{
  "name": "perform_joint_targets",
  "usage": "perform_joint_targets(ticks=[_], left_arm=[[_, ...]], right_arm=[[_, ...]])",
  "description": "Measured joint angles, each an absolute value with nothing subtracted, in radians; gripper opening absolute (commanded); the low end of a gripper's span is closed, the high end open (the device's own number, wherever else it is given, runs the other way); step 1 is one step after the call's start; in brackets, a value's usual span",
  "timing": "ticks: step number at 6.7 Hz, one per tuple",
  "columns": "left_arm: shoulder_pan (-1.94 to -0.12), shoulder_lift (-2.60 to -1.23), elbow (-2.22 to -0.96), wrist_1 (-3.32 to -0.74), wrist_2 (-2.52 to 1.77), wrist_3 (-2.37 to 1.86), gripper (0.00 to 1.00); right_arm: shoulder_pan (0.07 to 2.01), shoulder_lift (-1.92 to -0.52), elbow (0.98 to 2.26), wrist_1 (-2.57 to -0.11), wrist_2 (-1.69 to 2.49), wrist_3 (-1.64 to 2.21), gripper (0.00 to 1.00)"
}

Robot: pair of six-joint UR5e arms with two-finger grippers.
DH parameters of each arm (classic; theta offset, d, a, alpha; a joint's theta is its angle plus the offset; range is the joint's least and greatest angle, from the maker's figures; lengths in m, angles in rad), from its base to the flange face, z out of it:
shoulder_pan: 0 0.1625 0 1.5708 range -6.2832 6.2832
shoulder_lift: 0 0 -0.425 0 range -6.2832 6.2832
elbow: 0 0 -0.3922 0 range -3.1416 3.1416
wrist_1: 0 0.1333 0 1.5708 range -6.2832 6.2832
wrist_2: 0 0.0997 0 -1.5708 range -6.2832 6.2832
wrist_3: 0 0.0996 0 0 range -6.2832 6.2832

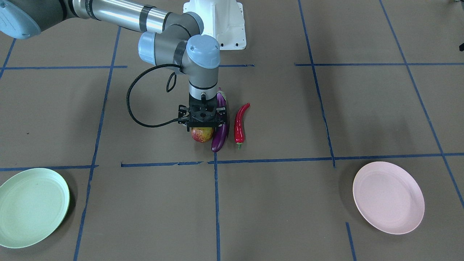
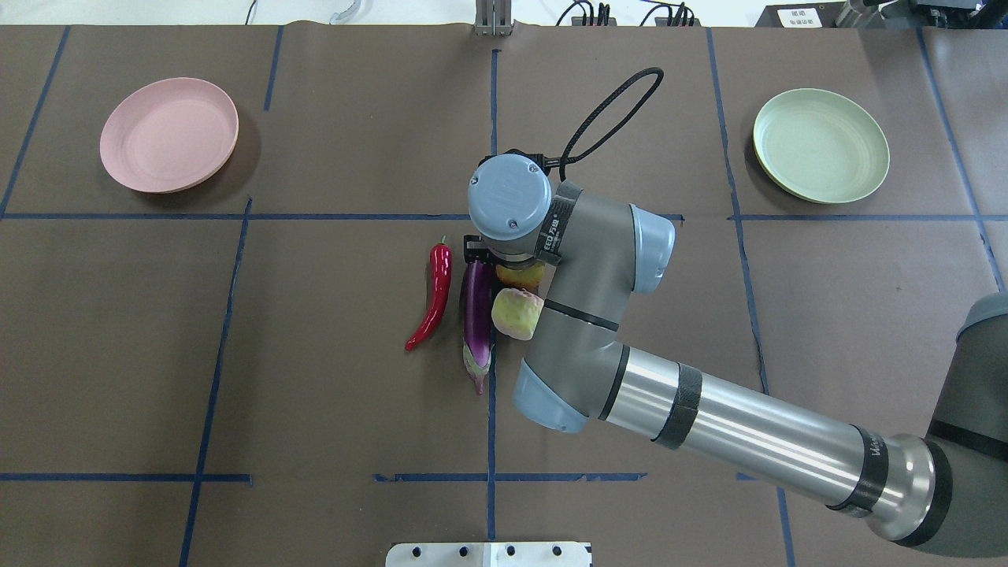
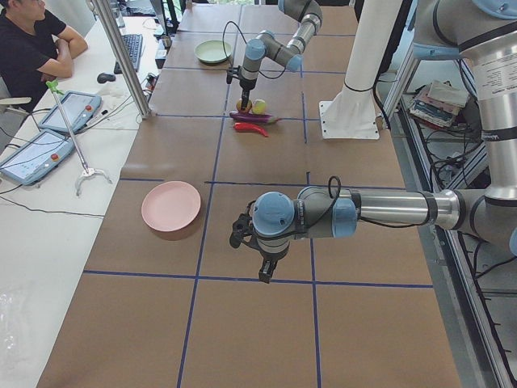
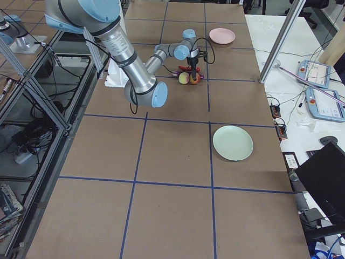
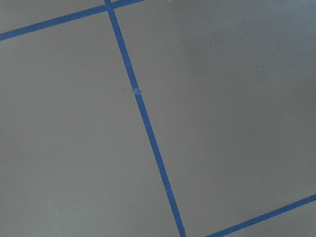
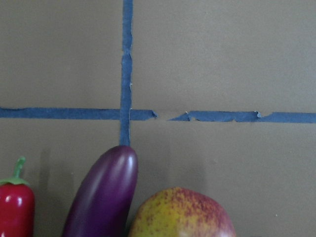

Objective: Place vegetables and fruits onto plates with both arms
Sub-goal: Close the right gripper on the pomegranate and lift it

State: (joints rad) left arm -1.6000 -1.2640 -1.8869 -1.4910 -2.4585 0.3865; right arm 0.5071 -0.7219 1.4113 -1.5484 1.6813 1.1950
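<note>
My right gripper hangs straight over the red-yellow mango, its fingers standing apart on either side of it, so it looks open. The purple eggplant lies against that fruit, and the red chili lies just beyond the eggplant. The pale green-pink fruit sits beside the eggplant, half under the right arm. The pink plate and the green plate hold nothing. My left gripper hovers over bare table near the pink plate; I cannot tell its state.
Blue tape lines divide the brown table into squares. The white base block stands behind the produce. A person sits at a side desk with tablets and a metal post.
</note>
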Motion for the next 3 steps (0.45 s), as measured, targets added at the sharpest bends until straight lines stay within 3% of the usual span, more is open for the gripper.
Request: perform_joint_targets(ticks=[1,3], left_arm=[[-1.600,-1.264,-1.887,-1.491,-2.459,0.387,1.00],[-1.600,-1.264,-1.888,-1.491,-2.459,0.387,1.00]], right_arm=[[0.507,-0.720,1.407,-1.547,1.679,1.199,0.04],[0.509,-0.721,1.411,-1.531,1.679,1.208,0.02]])
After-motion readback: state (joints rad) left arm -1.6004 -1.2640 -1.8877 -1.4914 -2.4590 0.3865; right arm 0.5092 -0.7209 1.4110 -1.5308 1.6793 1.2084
